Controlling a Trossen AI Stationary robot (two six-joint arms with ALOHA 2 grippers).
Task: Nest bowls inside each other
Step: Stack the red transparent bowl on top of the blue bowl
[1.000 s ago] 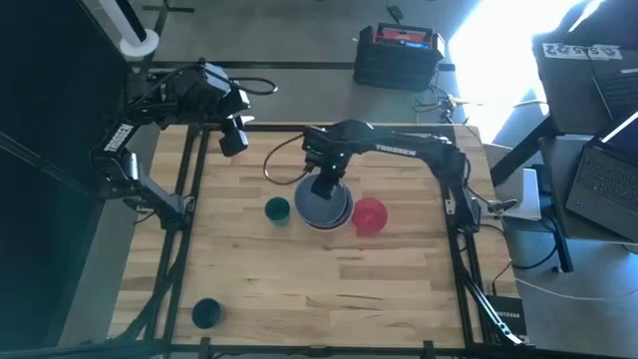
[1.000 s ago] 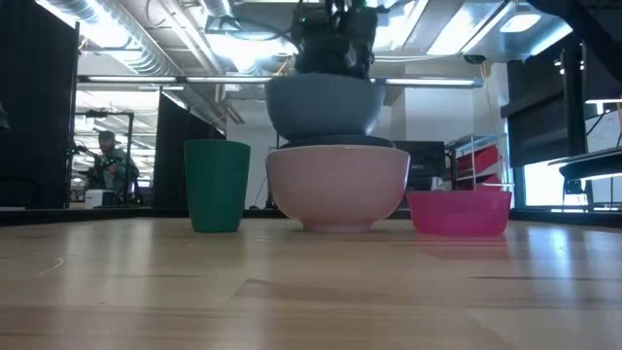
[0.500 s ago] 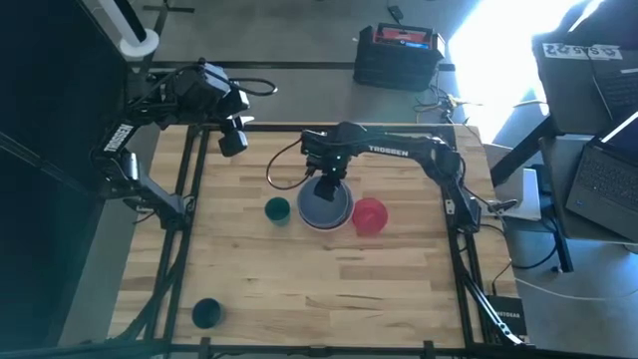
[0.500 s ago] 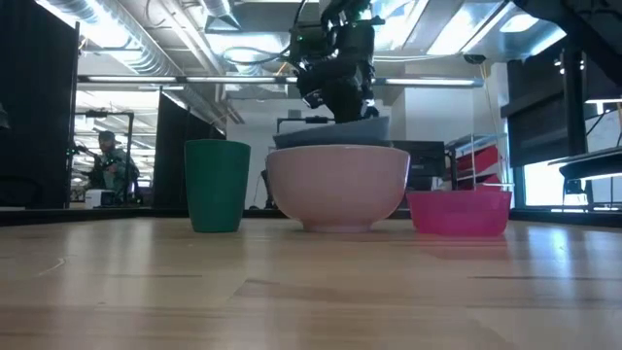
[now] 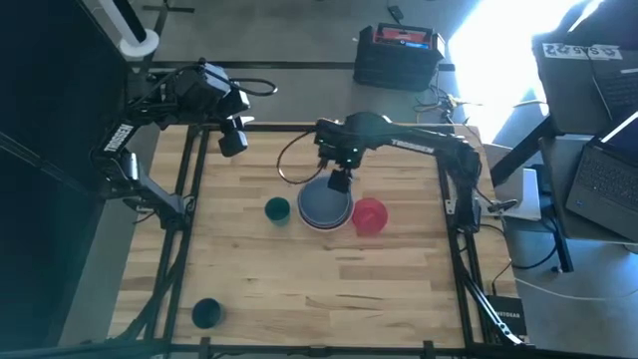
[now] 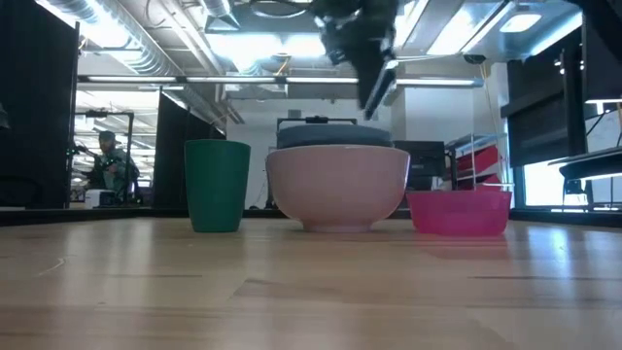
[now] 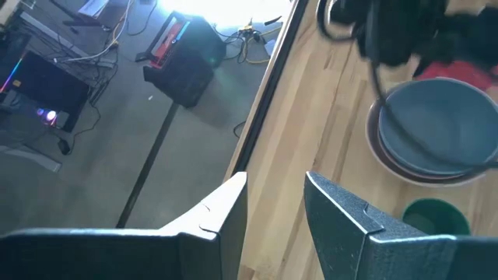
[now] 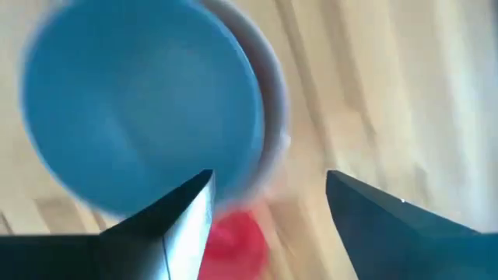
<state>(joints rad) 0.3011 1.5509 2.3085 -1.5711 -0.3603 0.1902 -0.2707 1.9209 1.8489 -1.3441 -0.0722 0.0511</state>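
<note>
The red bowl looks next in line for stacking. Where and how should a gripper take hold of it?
Grip the red bowl by its rim, coming straight down from above. It sits upright and open beside the stacked bowls, so I'd pick the rim on the side away from them, one finger inside and one outside. The right gripper, open above the stack, is nearest.

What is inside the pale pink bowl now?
A grey-blue bowl sits nested in the pale pink bowl, its rim just above the pink rim. Whether more bowls lie beneath it cannot be seen; it covers the inside.
</note>
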